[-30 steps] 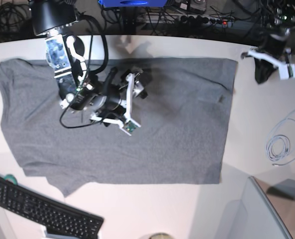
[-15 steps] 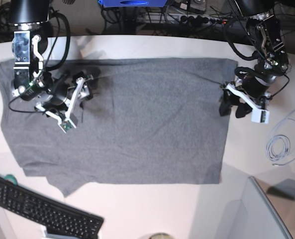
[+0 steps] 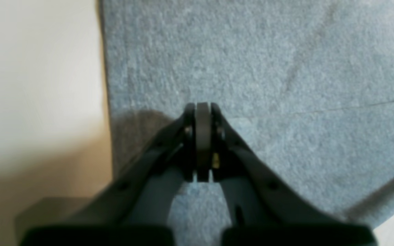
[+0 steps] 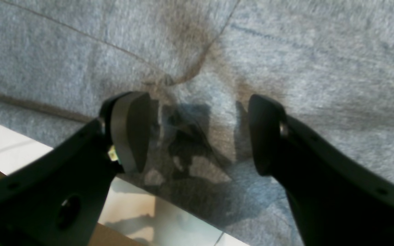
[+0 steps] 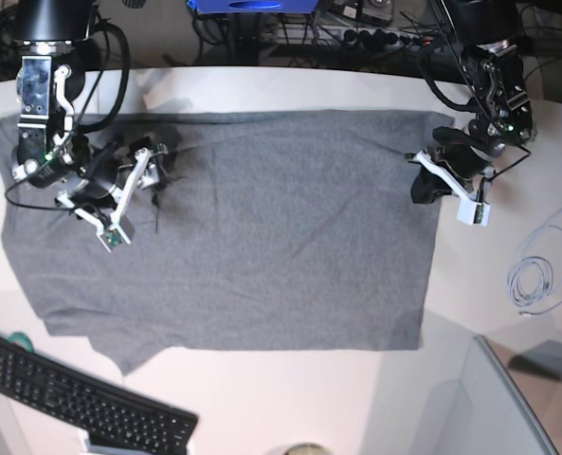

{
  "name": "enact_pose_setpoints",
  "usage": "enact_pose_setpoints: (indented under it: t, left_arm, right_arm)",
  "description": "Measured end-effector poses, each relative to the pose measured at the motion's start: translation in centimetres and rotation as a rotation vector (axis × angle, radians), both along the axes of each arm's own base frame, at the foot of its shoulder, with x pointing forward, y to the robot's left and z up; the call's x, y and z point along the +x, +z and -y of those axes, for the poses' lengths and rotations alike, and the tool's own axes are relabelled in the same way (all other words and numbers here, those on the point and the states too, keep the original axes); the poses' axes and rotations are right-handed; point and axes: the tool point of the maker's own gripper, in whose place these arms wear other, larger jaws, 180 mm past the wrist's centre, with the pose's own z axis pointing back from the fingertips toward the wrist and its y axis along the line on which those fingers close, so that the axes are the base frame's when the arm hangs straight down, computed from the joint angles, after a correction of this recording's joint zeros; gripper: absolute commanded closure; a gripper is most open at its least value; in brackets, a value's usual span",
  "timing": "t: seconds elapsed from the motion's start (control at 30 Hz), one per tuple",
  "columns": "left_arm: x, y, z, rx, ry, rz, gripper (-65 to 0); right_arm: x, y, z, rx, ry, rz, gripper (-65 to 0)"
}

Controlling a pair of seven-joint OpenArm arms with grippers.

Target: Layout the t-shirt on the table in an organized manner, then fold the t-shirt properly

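So t-shirt (image 5: 262, 227) lies flat on desk (image 5: 290, 90); folding not begun. Left tool (image 3: 203, 143) clenched empty at right edge, right tool (image 4: 197, 136) spread wide.

Left gripper (image 3: 203, 112) is clamped all the way shut, fingertips pressed together, arm reaching in from the far right and angled down. Right gripper (image 4: 197, 133) has its jaws spread wide, pointed down, arm coming in from the far left with the wrist bent.
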Motion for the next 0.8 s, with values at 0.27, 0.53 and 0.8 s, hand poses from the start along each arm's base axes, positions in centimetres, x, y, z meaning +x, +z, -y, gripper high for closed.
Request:
enact_pose_setpoints:
  t: [0.27, 0.53, 0.8]
  left_arm:
    - [0.0, 0.1, -0.3, 0.005, 0.002, 0.001, 0.0]
    - [1.4, 0.8, -0.7, 0.007, 0.040, 0.027, 0.0]
    - [2.9, 1.6, -1.2, 0.010, 0.085, 0.052, 0.0]
  right_arm:
    - [0.0, 0.0, 0.0, 0.001, 0.000, -0.001, -41.0]
    - [0.0, 0.0, 0.0, 0.002, 0.000, -0.001, -41.0]
    - [-0.6, -0.3, -0.3, 0.024, -0.007, 0.018, -41.0]
